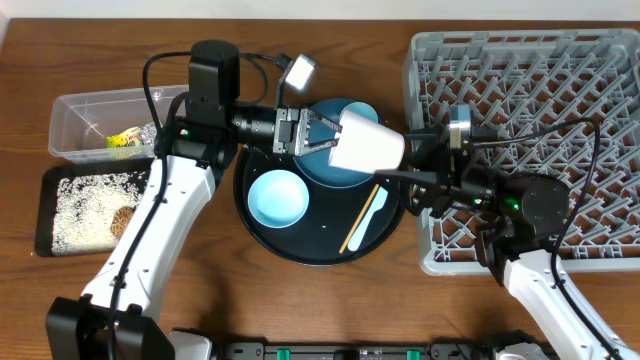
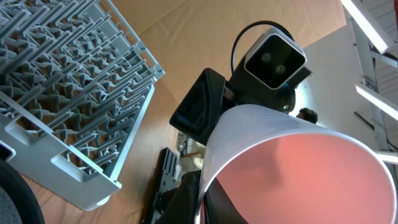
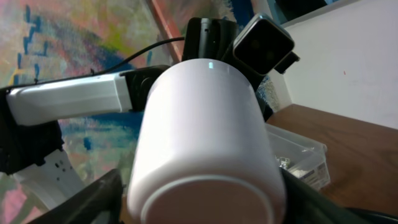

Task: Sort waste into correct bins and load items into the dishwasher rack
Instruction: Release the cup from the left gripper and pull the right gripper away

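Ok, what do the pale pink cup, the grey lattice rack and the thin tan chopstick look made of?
Small pale pink cup: probably plastic or melamine, smooth satin; soft highlight, thin rim, light glowing through its wall. Large grey lattice rack: moulded plastic, matte; uniform colour, thin ribs. Thin tan chopstick: looks wooden or bamboo, dull; too small to be sure.

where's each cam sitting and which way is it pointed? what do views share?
Overhead: fixed above the table, looking straight down; dishwasher rack, pink cup, both arms show.
Left wrist: on the left arm, looking into the cup's mouth, toward the right arm and rack; own fingers unclear.
Right wrist: on the right arm, facing the cup's base and left arm; own fingers flank it.
Shared: the wrist views face each other, both on the cup.
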`<state>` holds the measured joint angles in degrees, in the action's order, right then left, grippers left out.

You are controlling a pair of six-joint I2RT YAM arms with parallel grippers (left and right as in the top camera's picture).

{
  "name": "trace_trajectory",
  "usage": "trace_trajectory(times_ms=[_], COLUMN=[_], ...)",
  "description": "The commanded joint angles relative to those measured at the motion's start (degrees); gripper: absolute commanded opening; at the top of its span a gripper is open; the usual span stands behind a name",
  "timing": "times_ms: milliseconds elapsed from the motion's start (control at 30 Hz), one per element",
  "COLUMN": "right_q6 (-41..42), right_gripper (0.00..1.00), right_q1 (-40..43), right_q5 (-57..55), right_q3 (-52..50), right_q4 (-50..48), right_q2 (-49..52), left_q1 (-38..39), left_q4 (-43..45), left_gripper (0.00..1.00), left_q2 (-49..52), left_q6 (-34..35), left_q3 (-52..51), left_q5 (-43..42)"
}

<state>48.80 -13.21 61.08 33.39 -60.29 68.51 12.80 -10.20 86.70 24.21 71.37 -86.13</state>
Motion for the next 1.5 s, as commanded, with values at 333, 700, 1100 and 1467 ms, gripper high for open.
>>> trace_trajectory(times_ms=[333, 700, 1100, 1467], right_q6=[-0.61, 4.76, 7.04, 2.86], right_gripper=[0.44, 0.31, 0.25, 0.21], right_q1=[-0.33, 1.44, 7.37, 16.44], right_q5=[-2.21, -2.14, -0.02, 3.23], right_q3=[0.59, 0.83, 4.74, 19.82], right_q4=[-0.68, -4.13, 8.55, 37.55], right_q2=[0.13, 0.11, 0.11, 0.11], left_q1=[-0.2, -5.05, -11.61, -11.61], left_q4=[0.0, 0.04, -0.98, -14.71], left_gripper=[0.06, 0.06, 0.06, 0.06], left_q2=[-0.22, -0.22, -0.22, -0.22], left_q6=[-0.11, 0.13, 0.76, -6.62], left_q3=[-0.02, -0.02, -0.02, -0.02], left_q5=[-0.17, 1.77, 3.91, 13.44])
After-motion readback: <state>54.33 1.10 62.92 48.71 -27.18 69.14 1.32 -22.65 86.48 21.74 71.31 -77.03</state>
